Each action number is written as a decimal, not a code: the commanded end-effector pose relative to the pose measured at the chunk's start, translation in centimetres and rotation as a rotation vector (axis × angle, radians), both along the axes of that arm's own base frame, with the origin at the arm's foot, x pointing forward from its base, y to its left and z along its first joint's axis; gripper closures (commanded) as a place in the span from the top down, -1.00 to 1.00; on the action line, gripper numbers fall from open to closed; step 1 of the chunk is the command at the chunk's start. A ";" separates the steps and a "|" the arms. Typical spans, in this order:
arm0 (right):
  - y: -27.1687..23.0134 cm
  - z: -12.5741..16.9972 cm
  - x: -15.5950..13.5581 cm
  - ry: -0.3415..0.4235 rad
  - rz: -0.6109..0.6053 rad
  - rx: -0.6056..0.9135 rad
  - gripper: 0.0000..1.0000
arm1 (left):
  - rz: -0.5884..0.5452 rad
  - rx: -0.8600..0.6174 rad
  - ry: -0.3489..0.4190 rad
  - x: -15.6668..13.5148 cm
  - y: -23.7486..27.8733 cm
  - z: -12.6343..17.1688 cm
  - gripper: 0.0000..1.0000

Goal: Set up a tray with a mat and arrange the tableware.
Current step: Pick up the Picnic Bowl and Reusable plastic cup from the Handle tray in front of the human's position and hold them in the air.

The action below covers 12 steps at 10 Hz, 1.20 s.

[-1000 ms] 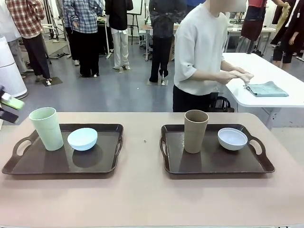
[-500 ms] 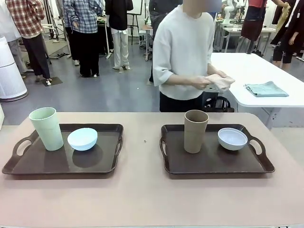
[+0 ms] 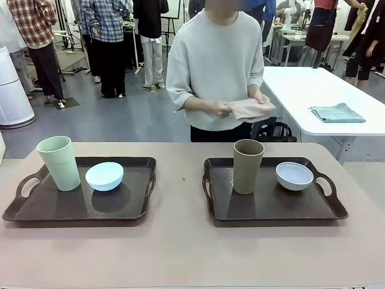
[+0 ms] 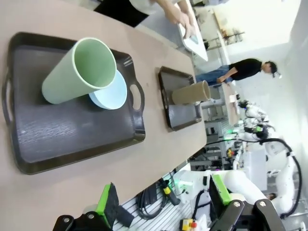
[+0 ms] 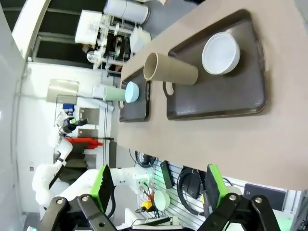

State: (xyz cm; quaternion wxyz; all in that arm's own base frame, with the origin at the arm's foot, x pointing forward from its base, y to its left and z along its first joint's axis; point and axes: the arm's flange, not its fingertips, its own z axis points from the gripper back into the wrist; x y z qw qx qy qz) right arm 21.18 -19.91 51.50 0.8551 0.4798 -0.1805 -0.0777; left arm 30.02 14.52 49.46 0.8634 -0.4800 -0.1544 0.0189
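Since the earlier frame, a folded beige mat [image 3: 251, 108] is being carried in the person's hands [image 3: 220, 109] from the side table to the table's far edge. The pale green tumbler [image 3: 59, 162] and light blue bowl [image 3: 104, 176] are being borne upright on the left tray [image 3: 78, 211], the taupe tumbler [image 3: 248, 166] and greyish-white bowl [image 3: 294, 176] on the right tray [image 3: 271, 211]. The left gripper [image 4: 162, 195] and right gripper [image 5: 158, 185] are being held wide open, gripping nothing.

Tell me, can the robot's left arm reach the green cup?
Probably yes. The left gripper is open, and nothing stands between it and the green cup on its tray. The blue bowl sits beside the cup, toward the table's middle.
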 end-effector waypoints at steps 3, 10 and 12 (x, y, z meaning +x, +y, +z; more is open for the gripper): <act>-0.6 0.0 -0.3 -0.012 -0.024 0.006 1.00 | 0.021 -0.030 0.008 -0.1 0.5 -0.2 1.00; -0.6 0.0 -0.3 -0.012 -0.024 0.006 1.00 | 0.021 -0.030 0.008 -0.1 0.5 -0.2 1.00; -0.6 0.0 -0.3 -0.012 -0.024 0.006 1.00 | 0.021 -0.030 0.008 -0.1 0.5 -0.2 1.00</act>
